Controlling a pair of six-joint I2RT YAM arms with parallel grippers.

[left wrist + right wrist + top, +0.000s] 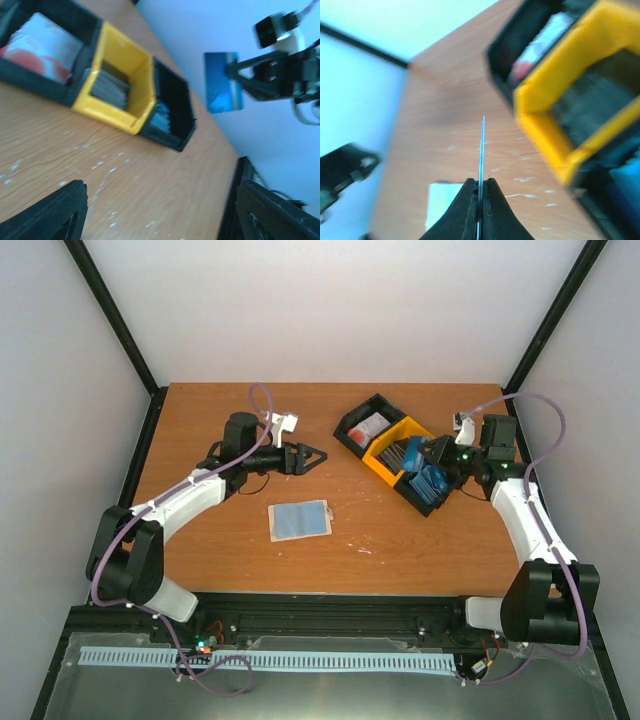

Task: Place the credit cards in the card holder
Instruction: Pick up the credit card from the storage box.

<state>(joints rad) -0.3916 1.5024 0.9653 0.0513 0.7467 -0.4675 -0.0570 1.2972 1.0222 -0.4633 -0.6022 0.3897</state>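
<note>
The card holder (300, 521) lies spread flat on the table with its blue-grey lining up; the right wrist view shows it as a pale patch (442, 202). My right gripper (432, 453) hangs over the bins, shut on one blue credit card (413, 452). That card is edge-on between the jaws (481, 145) and face-on in the left wrist view (222, 82). More blue credit cards (432, 483) stand in the nearest black bin. My left gripper (308, 457) hovers behind the card holder, open and holding nothing, its fingers (65, 210) wide apart.
Three joined bins stand in a slanted row at the back right: a black one (366, 426) with a red and white packet, a yellow one (392, 453) with grey cards, and a black one (440, 498). The table's back edge (235, 180) is close behind them.
</note>
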